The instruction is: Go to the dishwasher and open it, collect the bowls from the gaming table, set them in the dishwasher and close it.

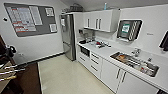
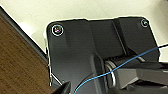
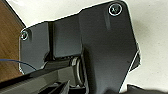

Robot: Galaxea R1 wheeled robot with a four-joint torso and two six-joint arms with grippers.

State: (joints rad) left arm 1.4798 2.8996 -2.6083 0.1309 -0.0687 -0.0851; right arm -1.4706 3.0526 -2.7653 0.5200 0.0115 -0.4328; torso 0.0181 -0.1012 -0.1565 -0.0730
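I face a kitchenette from across a pale floor [image 1: 65,75]. The dishwasher and the bowls are out of view. White base cabinets [image 1: 110,73] and drawers [image 1: 95,61] run under a long white counter [image 1: 107,51]. A small dark appliance front [image 1: 85,51] sits under the counter's far end. In the left wrist view my arm's dark plate [image 2: 75,50] hangs over pale floor next to a brown surface [image 2: 17,62]. The right wrist view shows the same kind of plate [image 3: 100,45] over pale floor.
A steel fridge [image 1: 68,36] stands at the far end beside wall cabinets [image 1: 100,21]. A sink [image 1: 135,63] holds clutter. A dark paper towel dispenser hangs on the right wall and a notice board [image 1: 30,18] on the left. A brown table with metal rods [image 1: 11,71] is close on my left.
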